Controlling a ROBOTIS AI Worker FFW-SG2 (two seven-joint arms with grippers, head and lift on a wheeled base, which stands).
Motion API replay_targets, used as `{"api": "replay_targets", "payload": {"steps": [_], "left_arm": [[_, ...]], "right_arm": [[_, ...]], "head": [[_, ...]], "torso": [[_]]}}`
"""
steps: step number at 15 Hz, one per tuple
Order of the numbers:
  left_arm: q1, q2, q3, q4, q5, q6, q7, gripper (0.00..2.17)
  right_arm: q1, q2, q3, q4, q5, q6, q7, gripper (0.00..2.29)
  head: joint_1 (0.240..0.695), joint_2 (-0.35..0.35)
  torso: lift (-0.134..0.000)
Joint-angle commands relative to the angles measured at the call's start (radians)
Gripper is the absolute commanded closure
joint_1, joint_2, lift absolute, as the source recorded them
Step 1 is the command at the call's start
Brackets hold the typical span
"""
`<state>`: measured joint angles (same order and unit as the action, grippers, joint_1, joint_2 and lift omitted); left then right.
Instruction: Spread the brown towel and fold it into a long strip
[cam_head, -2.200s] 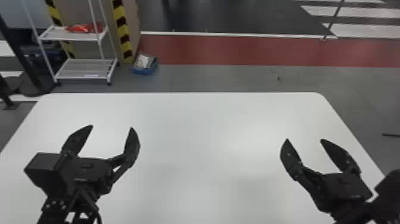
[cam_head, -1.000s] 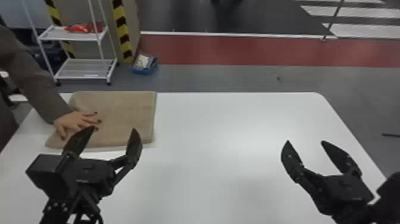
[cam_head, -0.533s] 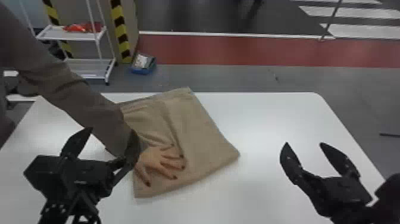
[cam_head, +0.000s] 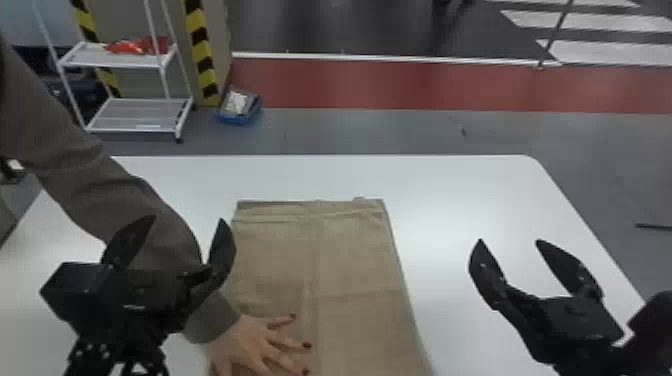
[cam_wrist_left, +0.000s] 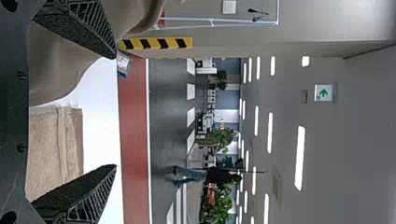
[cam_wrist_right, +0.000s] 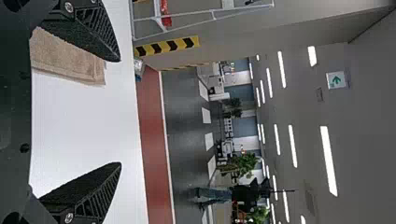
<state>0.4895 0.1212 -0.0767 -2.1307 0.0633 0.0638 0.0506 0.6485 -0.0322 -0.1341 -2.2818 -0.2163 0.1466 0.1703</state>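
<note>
Towel (cam_head: 350, 260) under person's hand (cam_head: 252, 345); left pincer (cam_head: 187, 218), right pincer (cam_head: 509, 241) both released. Await hand's withdrawal, then pinch edges squarely.

The black, twin-fingered left pincer (cam_head: 188, 217) has tapered, pointed black fingers (cam_wrist_left: 74, 189) with rough-textured faces and ribbed flanks. Its wrist includes a black box-shaped housing (cam_head: 77, 290). The matching black right pincer (cam_head: 509, 240) has the same ribbing, with round silver screws (cam_wrist_right: 69, 218) at the finger bases.

A person's arm (cam_head: 125, 192) bars the way beyond the left gripper (cam_head: 186, 219), while open white table (cam_head: 445, 205) offers passage between brown towel (cam_head: 355, 265) and right gripper (cam_head: 510, 241).
</note>
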Motion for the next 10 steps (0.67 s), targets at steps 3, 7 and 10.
{"api": "replay_targets", "payload": {"steps": [3, 7, 10], "left_arm": [[-0.002, 0.000, 0.000, 0.003, 0.000, 0.000, 0.000, 0.04], [-0.002, 0.000, 0.000, 0.000, 0.001, 0.000, 0.000, 0.04], [-0.003, 0.000, 0.000, 0.002, 0.000, 0.000, 0.000, 0.04]], "right_arm": [[-0.004, 0.000, -0.001, 0.002, 0.000, 0.000, 0.000, 0.09], [-0.009, 0.000, 0.001, 0.001, 0.002, 0.006, 0.000, 0.09], [-0.009, 0.000, -0.001, 0.001, 0.002, 0.009, 0.000, 0.09]], "head": [[0.695, -0.064], [0.695, -0.063], [0.695, -0.063]], "torso": [[-0.117], [-0.117], [-0.117]]}}
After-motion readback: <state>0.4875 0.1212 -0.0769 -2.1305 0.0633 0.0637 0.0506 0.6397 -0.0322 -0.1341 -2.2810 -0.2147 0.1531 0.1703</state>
